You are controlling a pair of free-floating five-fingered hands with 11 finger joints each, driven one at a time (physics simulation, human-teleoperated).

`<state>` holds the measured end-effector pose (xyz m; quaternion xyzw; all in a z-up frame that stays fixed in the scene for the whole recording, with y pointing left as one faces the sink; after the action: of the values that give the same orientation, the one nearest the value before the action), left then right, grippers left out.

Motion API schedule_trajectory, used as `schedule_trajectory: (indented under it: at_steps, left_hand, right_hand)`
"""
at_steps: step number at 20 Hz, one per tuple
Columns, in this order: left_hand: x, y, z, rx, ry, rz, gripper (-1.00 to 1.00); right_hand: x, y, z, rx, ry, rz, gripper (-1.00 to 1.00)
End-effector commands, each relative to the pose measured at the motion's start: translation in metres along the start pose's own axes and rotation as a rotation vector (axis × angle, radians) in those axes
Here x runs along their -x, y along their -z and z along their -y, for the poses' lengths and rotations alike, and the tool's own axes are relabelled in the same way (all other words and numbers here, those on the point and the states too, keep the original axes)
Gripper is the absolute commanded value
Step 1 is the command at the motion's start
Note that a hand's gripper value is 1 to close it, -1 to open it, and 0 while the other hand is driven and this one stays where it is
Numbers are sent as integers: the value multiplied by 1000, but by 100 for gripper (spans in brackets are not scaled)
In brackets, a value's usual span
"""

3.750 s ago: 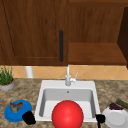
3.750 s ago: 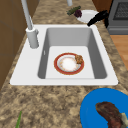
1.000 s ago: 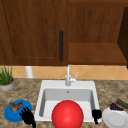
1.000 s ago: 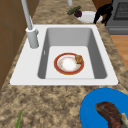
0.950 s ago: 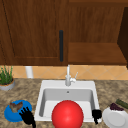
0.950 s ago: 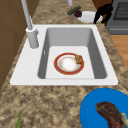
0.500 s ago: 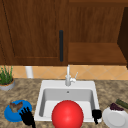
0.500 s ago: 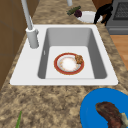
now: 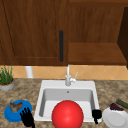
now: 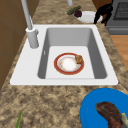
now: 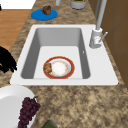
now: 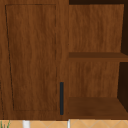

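White plate with grapes at its 12 o'clock edge sits on the countertop, at 3 o'clock from the sink. Right hand hovers just beside the plate's 9 o'clock rim, fingers curled and holding nothing. Left hand hangs with fingers spread at the 4 o'clock edge of the blue plate.

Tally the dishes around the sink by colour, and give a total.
Blue plates: 1
White plates: 1
Red-rimmed plates: 1
Total: 3
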<state>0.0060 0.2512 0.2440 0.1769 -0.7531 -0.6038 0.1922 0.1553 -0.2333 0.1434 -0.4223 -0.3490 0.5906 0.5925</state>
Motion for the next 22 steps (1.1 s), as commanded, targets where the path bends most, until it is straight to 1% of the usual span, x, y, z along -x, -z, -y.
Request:
schedule_trajectory:
  at_steps: [1, 6, 8, 9, 10, 12, 13, 14, 15, 16, 17, 18, 19, 20, 21, 22]
  left_hand:
    - [-5, -2, -3, 61, -34, 104, -100]
    - [-12, -5, -5, 62, -41, 119, -100]
    - [-12, -8, -5, 85, -54, 100, -100]
    - [-11, -9, -5, 102, -58, 88, -100]
    - [-8, -11, -5, 122, -53, 76, -100]
    - [10, -7, -5, 137, -56, 4, -100]
    - [13, -9, -7, 122, -35, -36, -100]
    - [13, -5, -6, 58, -18, -45, -100]
    - [12, -8, -6, 16, -16, -21, -100]
    - [7, -8, -6, 20, -16, 1, -100]
    - [8, -8, -6, 18, -19, 9, -100]
    - [13, -15, -8, 25, -30, 5, -100]
    - [16, -16, -8, 9, -24, 5, -100]
    - [14, -15, -8, 13, -24, -10, -100]
    - [16, -18, -11, 14, -46, -12, -100]
    - [20, -25, -12, 5, -53, -12, -100]
  right_hand:
    - [0, 0, 0, 0, 0, 0, 0]
    - [0, 0, 0, 0, 0, 0, 0]
    - [0, 0, 0, 0, 0, 0, 0]
    - [0, 0, 0, 0, 0, 0, 0]
    - [0, 0, 0, 0, 0, 0, 0]
    - [0, 0, 0, 0, 0, 0, 0]
    - [0, 0, 0, 0, 0, 0, 0]
    - [0, 0, 0, 0, 0, 0, 0]
    - [0, 0, 0, 0, 0, 0, 0]
    - [0, 0, 0, 0, 0, 0, 0]
    - [0, 0, 0, 0, 0, 0, 0]
    - [0, 0, 0, 0, 0, 0, 0]
    - [0, 0, 0, 0, 0, 0, 0]
    - [0, 0, 0, 0, 0, 0, 0]
    - [0, 0, 0, 0, 0, 0, 0]
    - [0, 0, 0, 0, 0, 0, 0]
